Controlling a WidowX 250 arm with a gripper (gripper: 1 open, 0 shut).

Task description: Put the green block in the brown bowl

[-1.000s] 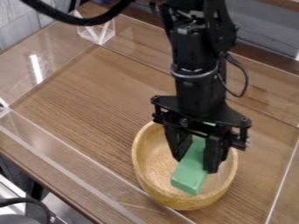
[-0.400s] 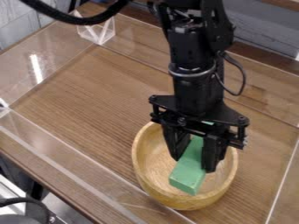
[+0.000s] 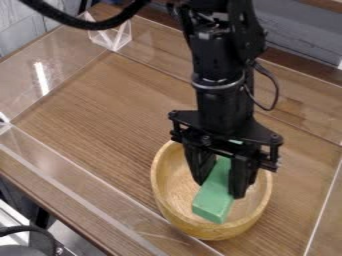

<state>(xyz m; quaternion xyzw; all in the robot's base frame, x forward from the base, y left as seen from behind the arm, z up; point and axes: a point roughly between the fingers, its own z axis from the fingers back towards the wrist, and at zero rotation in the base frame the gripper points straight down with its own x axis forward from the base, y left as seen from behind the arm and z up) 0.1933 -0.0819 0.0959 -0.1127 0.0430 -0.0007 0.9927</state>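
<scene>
Green block (image 3: 215, 200) clamped in the jaws, inside the brown bowl (image 3: 175, 197).
Gripper (image 3: 225, 188) points steeply down; the block tilts below its fingers, low enough for a short drop.

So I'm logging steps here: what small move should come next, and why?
Probably open the jaws. The gripper is shut on the green block, which already hangs tilted inside the bowl, its lower end near the bottom, so letting go should leave it there.

No readable text, labels, brands or numbers anywhere in view.
</scene>
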